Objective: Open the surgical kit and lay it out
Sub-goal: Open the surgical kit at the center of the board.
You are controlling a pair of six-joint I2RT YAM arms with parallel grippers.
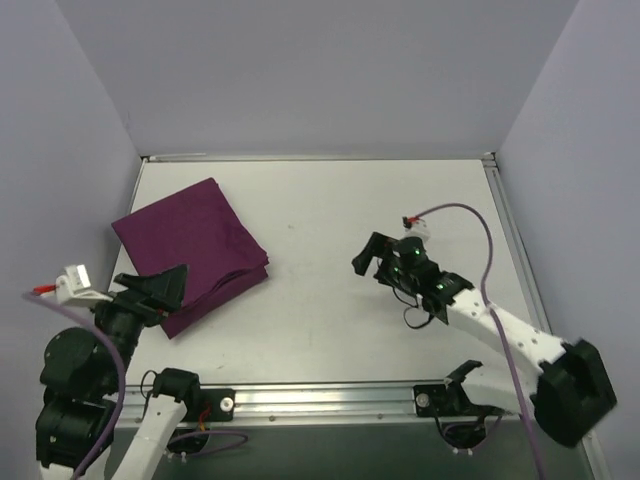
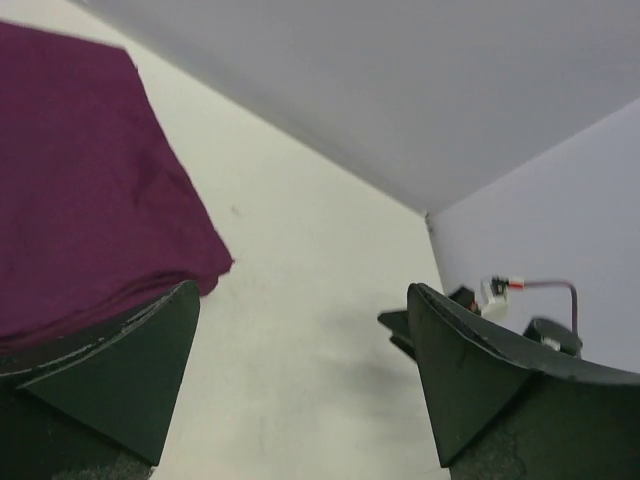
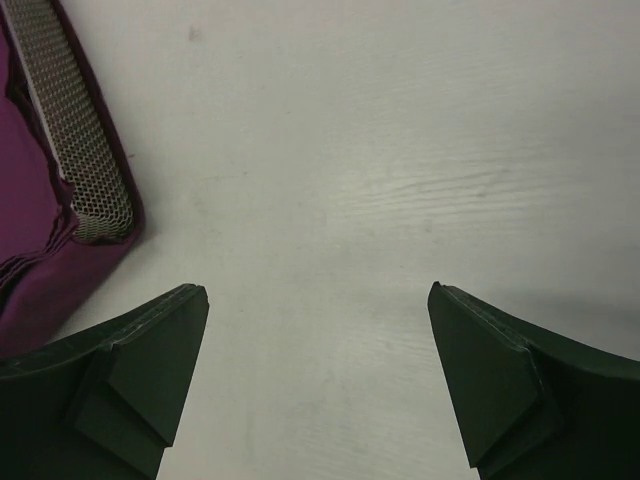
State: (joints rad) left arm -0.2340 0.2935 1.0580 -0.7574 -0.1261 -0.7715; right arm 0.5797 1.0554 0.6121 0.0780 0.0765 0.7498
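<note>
The dark purple cloth wrap (image 1: 192, 250) lies folded shut at the table's left side. It also shows in the left wrist view (image 2: 80, 190). In the right wrist view its near corner (image 3: 30, 290) gapes and the silver wire-mesh tray (image 3: 75, 130) shows inside. No ring-handled instruments are visible. My left gripper (image 1: 163, 284) is open and empty, high above the table. My right gripper (image 1: 372, 255) is open and empty over bare table, right of the wrap.
The white table (image 1: 330, 210) has a metal rim along its far and right edges. Lilac walls enclose three sides. A purple cable (image 1: 470, 215) loops from the right arm. The right gripper shows in the left wrist view (image 2: 400, 330).
</note>
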